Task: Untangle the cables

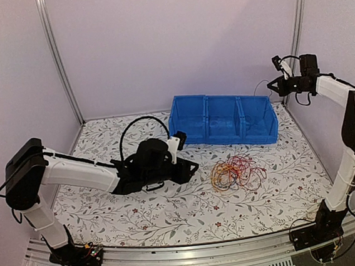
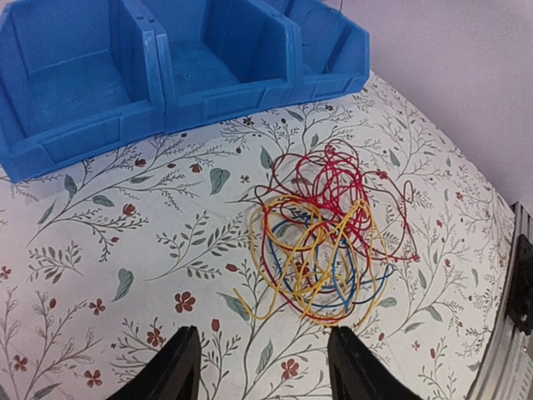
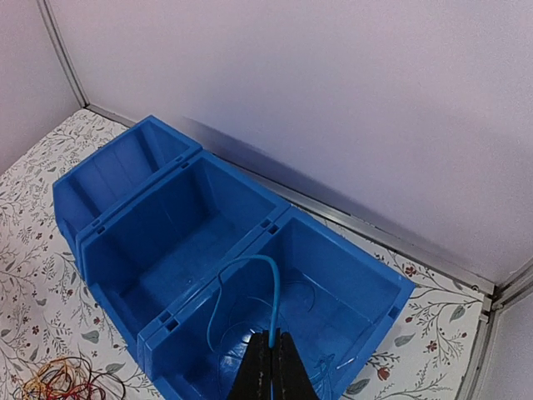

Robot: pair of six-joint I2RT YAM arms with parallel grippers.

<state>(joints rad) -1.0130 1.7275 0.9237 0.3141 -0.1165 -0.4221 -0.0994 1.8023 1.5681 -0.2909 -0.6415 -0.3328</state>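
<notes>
Right wrist view: with our right gripper point(image 3: 271, 371) clamped on a blue cable point(image 3: 250, 259), we should release it low over the bin point(image 3: 350, 248); left gripper point(image 2: 265, 371), apart, faces cables point(image 2: 325, 237) at one o'clock.

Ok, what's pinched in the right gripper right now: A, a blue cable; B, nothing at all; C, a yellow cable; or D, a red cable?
A: the right wrist view shows the right gripper with its fingers closed on a thin blue cable that loops up over the blue bin, while the red and yellow ones lie in the bundle.
</notes>
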